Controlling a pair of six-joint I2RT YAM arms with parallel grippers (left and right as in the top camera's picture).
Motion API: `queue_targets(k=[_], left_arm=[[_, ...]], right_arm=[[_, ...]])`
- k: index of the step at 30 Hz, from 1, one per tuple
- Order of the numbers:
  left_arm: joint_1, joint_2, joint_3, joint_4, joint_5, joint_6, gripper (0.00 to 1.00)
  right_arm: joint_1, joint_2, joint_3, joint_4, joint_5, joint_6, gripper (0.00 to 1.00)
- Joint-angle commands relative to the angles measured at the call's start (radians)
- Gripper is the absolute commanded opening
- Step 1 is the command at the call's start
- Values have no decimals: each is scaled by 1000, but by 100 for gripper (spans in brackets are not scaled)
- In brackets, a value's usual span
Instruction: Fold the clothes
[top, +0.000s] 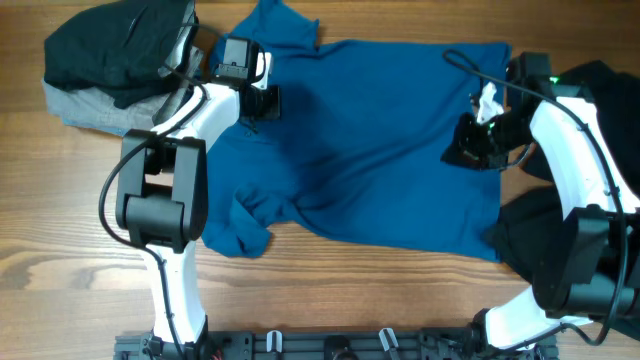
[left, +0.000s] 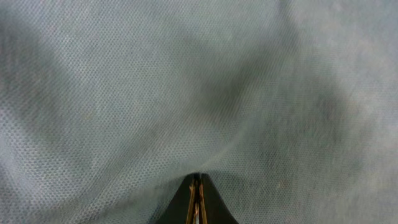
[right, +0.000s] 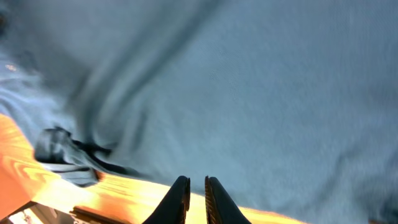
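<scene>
The royal-blue shirt (top: 370, 140) lies spread across the table, collar (top: 275, 20) at the far left and a crumpled sleeve (top: 245, 225) near the front left. My left gripper (top: 257, 103) rests on the shirt near the collar. In the left wrist view its fingers (left: 198, 186) are shut together, with the blue fabric (left: 199, 93) puckered and drawn into their tips. My right gripper (top: 465, 147) hovers over the shirt's right part. Its fingers (right: 181, 193) stand a narrow gap apart with nothing between them, above the shirt (right: 261, 93) and the wood beyond its edge.
A black garment (top: 110, 45) lies on a grey piece (top: 75, 105) at the far left corner. More black cloth (top: 530, 230) sits under the right arm at the right edge. A metal rail (top: 330, 345) runs along the table's front.
</scene>
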Motion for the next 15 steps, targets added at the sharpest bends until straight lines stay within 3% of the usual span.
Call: queue_targets(k=[1, 7, 10, 13, 15], left_arm=[[-2, 94, -3, 55, -27, 18, 4], [-6, 250, -3, 402, 8, -185, 4], [-7, 250, 16, 572, 48, -299, 4], [-7, 250, 64, 589, 48, -303, 4], [0, 239, 122, 490, 48, -261, 5]], right_arm=[[2, 16, -79, -6, 50, 38, 13], [2, 16, -263, 186, 73, 101, 14], [2, 16, -312, 199, 239, 238, 16], [2, 16, -375, 183, 369, 385, 19], [-1, 16, -406, 184, 446, 435, 17]])
